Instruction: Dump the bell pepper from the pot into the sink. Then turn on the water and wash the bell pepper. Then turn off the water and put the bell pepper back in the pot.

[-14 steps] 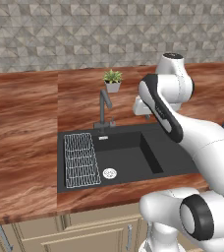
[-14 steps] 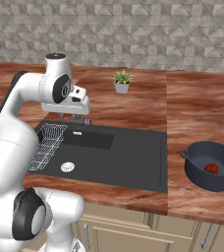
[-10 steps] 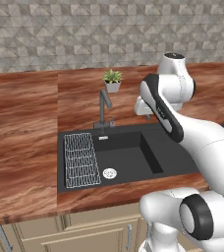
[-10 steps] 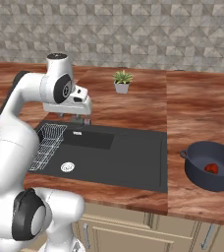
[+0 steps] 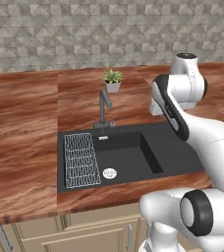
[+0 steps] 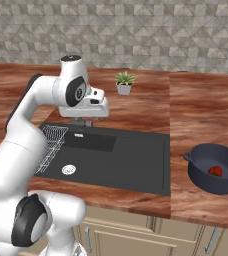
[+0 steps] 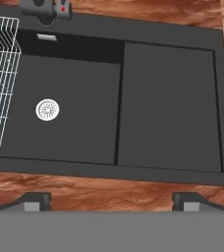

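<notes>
End effector [image 7: 111, 199] wide open, holding nothing, hovering over sink [image 7: 170, 113] near faucet [image 5: 103, 108]. Red bell pepper [image 6: 215, 171] sits inside navy pot [image 6: 215, 168] on wood bench [image 6: 201, 107], right of sink, well apart from arm.

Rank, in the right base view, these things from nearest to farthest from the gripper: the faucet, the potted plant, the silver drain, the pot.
From the gripper:
1. faucet, just beside it at the sink's back edge.
2. potted plant behind and silver drain in front: too close to call.
3. pot, far on the counter, right of the sink.
</notes>
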Controlling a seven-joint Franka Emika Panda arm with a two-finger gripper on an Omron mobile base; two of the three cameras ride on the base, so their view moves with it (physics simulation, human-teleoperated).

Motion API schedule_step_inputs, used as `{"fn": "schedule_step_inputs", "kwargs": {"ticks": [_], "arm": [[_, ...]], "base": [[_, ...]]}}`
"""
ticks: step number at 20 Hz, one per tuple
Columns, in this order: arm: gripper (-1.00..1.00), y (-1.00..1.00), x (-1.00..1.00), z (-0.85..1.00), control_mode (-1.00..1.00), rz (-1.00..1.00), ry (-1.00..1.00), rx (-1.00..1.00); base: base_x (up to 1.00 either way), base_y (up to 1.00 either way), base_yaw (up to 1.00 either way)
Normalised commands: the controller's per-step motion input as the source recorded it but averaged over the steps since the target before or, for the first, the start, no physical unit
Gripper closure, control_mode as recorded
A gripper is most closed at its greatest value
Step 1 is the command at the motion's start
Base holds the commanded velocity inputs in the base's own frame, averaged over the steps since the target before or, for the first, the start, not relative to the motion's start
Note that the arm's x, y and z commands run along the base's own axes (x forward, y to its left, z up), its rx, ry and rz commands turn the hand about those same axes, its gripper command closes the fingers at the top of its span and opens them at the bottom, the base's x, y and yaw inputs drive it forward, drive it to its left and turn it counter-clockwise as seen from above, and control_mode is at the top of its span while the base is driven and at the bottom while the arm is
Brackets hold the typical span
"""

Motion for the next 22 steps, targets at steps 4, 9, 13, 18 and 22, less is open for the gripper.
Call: {"fn": "schedule_step_inputs", "kwargs": {"ticks": [4,9,13,18,22], "arm": [[-1.00,-0.63,0.01,-0.01,-1.00,0.00,0.00,-0.05],[-1.00,-0.59,0.02,-0.15,-1.00,0.00,0.00,-0.06],[-1.00,-0.67,0.00,-0.26,-1.00,-0.04,0.00,-0.04],[-1.00,-0.72,0.00,-0.17,-1.00,-0.09,0.00,0.00],[-1.00,-0.68,0.00,-0.11,-1.00,-0.10,0.00,0.00]], "base": [[0.00,0.00,0.00],[0.00,0.00,0.00],[0.00,0.00,0.00],[0.00,0.00,0.00],[0.00,0.00,0.00]]}}
